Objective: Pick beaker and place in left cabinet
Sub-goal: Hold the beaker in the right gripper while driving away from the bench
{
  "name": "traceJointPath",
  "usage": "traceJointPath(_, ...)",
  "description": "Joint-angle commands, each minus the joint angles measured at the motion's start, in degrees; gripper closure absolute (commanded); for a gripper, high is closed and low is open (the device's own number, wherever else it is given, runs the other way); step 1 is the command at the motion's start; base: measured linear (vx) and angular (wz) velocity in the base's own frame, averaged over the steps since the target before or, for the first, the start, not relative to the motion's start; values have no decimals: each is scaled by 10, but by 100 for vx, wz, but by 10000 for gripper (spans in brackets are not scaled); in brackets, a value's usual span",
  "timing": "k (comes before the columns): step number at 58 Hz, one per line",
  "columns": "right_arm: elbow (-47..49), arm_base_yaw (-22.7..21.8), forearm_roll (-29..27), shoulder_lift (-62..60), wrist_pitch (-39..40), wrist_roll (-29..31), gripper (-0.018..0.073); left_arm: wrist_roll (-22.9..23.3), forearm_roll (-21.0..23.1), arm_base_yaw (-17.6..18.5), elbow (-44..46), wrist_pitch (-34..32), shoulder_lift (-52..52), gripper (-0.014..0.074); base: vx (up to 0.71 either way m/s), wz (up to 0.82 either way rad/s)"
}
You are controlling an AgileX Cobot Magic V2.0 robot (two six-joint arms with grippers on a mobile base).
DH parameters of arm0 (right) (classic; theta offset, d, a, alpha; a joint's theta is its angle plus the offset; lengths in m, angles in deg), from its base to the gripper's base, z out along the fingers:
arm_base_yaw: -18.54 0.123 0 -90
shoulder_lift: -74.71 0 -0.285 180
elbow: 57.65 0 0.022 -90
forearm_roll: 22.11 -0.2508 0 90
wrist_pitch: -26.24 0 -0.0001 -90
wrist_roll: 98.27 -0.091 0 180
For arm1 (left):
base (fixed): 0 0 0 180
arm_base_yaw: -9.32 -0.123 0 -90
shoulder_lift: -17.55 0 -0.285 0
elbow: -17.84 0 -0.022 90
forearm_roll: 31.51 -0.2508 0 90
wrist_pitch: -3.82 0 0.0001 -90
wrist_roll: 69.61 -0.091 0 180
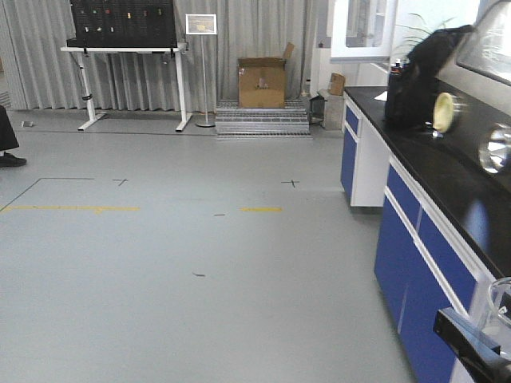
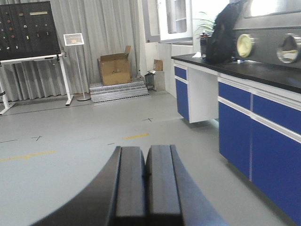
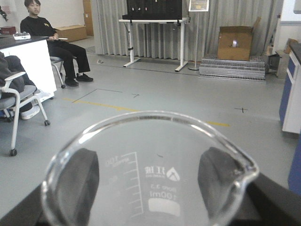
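Note:
My right gripper (image 3: 148,181) is shut on the beaker (image 3: 155,155), a clear glass cylinder with white scale markings and a pouring lip at the right. Its dark fingers (image 3: 80,181) press the glass walls on both sides. In the front view the beaker's rim (image 1: 501,299) and part of the right gripper show at the bottom right corner. My left gripper (image 2: 146,183) is shut and empty, held above the grey floor. The left cabinet is in view at the upper right.
A long black-topped bench with blue fronts (image 1: 423,231) runs along the right, with a black backpack (image 1: 419,76) on it. A cardboard box (image 1: 262,80), sign stand (image 1: 201,48) and white-legged table (image 1: 128,72) stand by the curtain. A seated person (image 3: 47,37) and office chair (image 3: 19,103) are at left.

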State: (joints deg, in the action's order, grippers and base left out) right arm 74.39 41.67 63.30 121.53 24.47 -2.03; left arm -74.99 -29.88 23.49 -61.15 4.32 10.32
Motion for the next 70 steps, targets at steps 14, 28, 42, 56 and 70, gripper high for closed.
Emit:
traceJointPath(14, 20, -2, 7, -1, -2, 0, 564, 1, 5, 3, -9, -48, 10, 596, 68, 8)
traceJointPath(28, 20, -2, 7, -1, -2, 0, 564, 1, 5, 3, -9, -48, 10, 596, 71, -3)
traceJointPath(42, 20, -2, 7, -1, -2, 0, 564, 1, 5, 3, -9, -48, 10, 596, 71, -5)
traceJointPath(56, 20, -2, 7, -1, -2, 0, 564, 1, 5, 3, -9, -48, 10, 596, 73, -3)
traceJointPath(70, 20, -2, 7, -1, -2, 0, 564, 1, 5, 3, -9, -48, 10, 596, 76, 2)
